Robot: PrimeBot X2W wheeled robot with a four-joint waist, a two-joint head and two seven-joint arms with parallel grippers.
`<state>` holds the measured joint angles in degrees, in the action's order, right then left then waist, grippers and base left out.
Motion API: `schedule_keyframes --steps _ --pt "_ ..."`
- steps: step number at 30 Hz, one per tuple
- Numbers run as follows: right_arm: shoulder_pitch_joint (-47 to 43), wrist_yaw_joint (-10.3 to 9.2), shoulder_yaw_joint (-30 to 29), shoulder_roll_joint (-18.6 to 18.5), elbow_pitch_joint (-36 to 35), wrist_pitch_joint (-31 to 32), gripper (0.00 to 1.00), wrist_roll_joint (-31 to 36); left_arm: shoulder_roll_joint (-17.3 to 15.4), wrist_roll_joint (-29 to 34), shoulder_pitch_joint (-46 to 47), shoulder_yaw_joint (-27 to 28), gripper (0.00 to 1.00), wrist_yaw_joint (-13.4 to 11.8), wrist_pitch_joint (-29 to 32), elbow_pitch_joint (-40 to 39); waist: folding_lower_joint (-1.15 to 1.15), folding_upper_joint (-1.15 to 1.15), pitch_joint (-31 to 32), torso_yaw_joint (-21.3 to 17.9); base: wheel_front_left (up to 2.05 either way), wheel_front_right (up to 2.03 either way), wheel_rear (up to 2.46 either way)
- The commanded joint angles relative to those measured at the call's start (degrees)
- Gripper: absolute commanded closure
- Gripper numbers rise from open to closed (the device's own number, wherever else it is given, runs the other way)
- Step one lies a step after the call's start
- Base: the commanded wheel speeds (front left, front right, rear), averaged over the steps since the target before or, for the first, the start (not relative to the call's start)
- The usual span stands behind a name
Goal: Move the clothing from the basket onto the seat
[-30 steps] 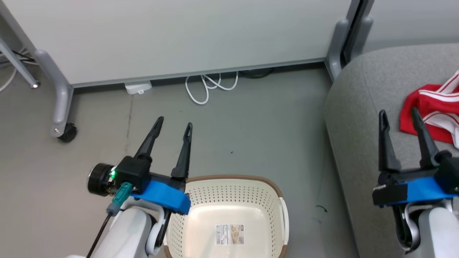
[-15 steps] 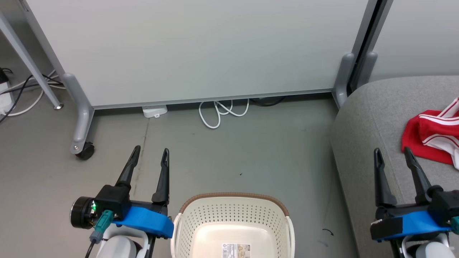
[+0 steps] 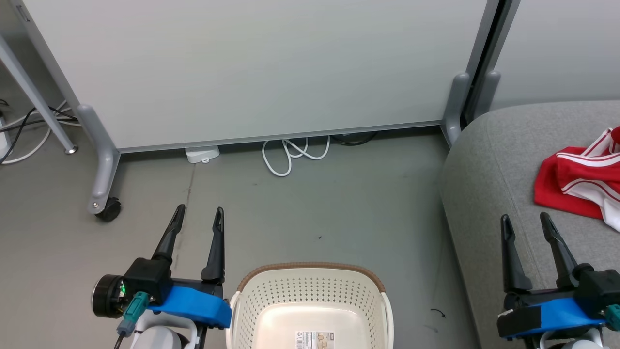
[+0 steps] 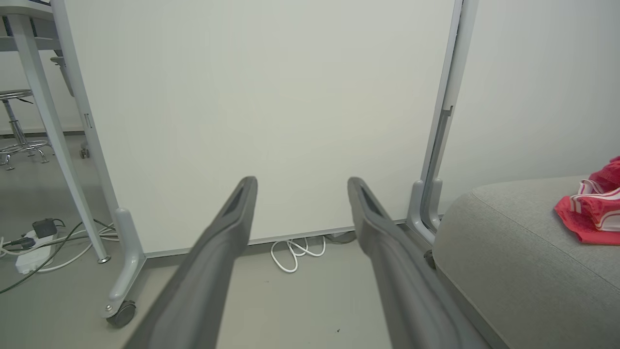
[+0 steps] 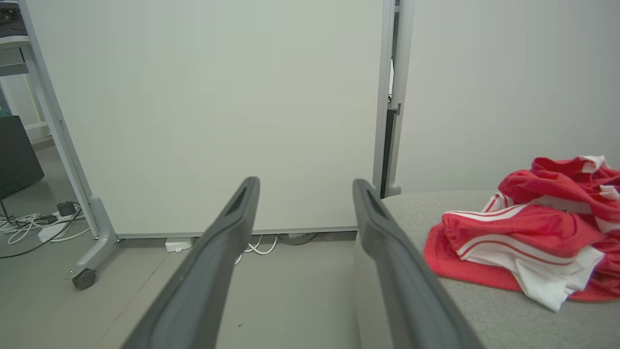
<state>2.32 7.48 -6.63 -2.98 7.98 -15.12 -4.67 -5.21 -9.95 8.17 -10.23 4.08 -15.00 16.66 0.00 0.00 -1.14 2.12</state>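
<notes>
The red clothing (image 3: 579,182) with white stripes lies bunched on the grey seat (image 3: 489,184) at the right; it also shows as the clothing (image 5: 533,232) on the seat (image 5: 489,315) and as the clothing (image 4: 593,208) on the seat (image 4: 508,257). The cream basket (image 3: 310,295) with a brown rim stands on the floor at bottom centre, holding only a label on its bottom. My left gripper (image 3: 198,215) is open over the floor, left of the basket. My right gripper (image 3: 525,224) is open above the seat's front, nothing between its fingers.
A white partition panel (image 3: 252,68) on grey castor legs (image 3: 99,179) stands behind. A white cable coil (image 3: 290,152) and a small white box (image 3: 202,154) lie at its base. More cables and a power strip (image 4: 34,242) lie at the far left.
The head view has shifted, so the floor and panel sit lower than a second ago. Both grippers show lower in the picture and stay open. The clothing lies where it was on the seat.
</notes>
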Motion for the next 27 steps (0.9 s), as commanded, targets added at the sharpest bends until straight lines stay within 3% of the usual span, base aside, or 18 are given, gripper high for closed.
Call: schedule_keyframes --steps 1,27 --pt "-0.55 0.03 0.09 0.13 0.1 -0.04 0.0 -0.14 0.11 0.44 -0.54 0.55 0.0 0.39 -0.27 -0.3 0.0 0.0 0.02 -0.16 0.0 0.0 0.0" --pt "0.1 0.03 -0.27 0.14 0.62 -0.03 0.0 -0.91 1.55 3.04 -1.1 3.08 0.0 1.85 -0.27 0.66 0.0 0.0 0.06 0.08 0.0 0.0 0.0"
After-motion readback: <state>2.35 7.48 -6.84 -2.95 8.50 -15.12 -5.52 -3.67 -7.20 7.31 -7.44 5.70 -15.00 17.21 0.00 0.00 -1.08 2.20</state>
